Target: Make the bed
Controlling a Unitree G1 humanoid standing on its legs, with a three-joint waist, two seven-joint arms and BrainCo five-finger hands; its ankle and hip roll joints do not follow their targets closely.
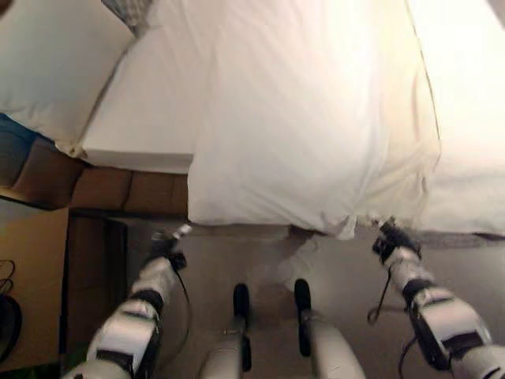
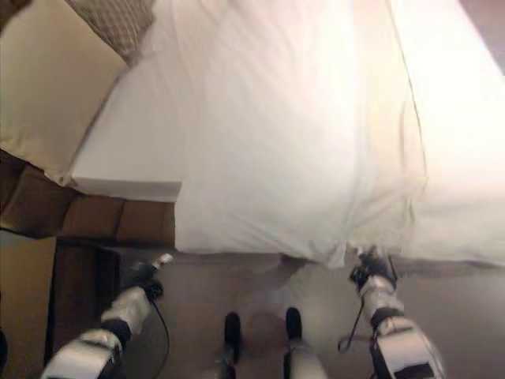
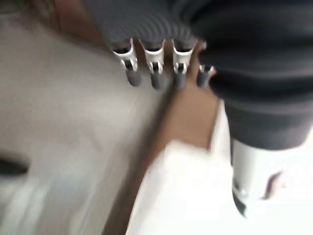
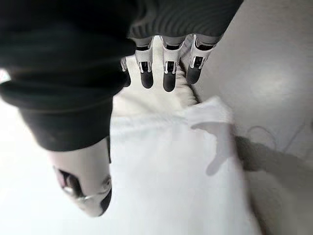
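Right hand (image 1: pixel 392 239) of mine at white duvet (image 1: pixel 308 118) hem just ahead, fingers (image 4: pixel 168 76) loosely extended, gripping nothing, left hand (image 1: pixel 164 246) relaxed open beside brown bed base (image 1: pixel 110 188)

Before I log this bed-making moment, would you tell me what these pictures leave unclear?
- Far end of the duvet: cut off by the top edge in both eye views.
- Pillow: cut off at the left edge.
- Mattress: mostly covered by the duvet.
- Right hand: whether its fingers touch the duvet corner is unclear.
- Left hand: its wrist view is motion-blurred.
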